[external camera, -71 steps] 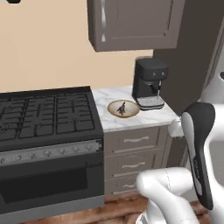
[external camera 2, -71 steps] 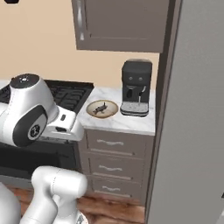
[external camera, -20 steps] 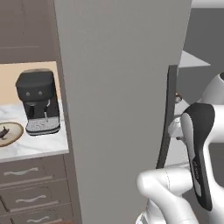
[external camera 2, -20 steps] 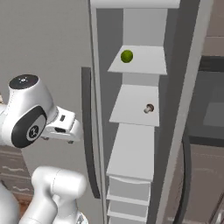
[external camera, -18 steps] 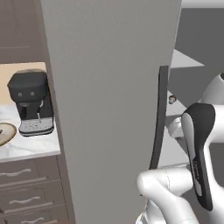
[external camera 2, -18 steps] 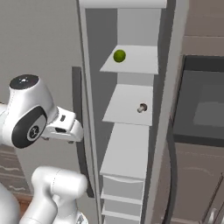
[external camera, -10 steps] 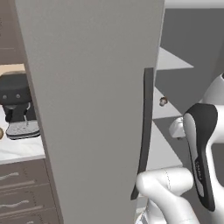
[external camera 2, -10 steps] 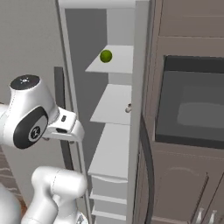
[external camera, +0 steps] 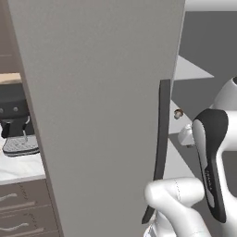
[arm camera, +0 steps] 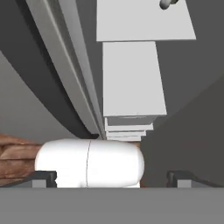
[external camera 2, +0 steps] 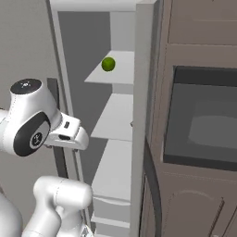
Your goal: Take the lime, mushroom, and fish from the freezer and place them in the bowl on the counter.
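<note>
Three views, freezer open in front of me. Its broad grey door takes up most of the left base view, with the dark handle running down its right edge. Just past that edge I see a small brownish thing, the mushroom, on a pale shelf inside.

From the right base view I look into the freezer from the other side. Lime sits on the upper shelf, near the back. More pale shelves step down below it, then drawers at the bottom. Something tiny shows at the right edge of the middle shelf, too small to tell. Dark oven in brown cabinetry stands just right of the freezer.

Hand view looks along the stacked shelves; the mushroom is at the top edge, partly cut off. Hand is open and empty, both tips wide apart at the bottom corners, well short of the shelves.

Coffee machine sits on the marble tabletop left of the door, drawers below. I can't make out the fish or the bowl.
</note>
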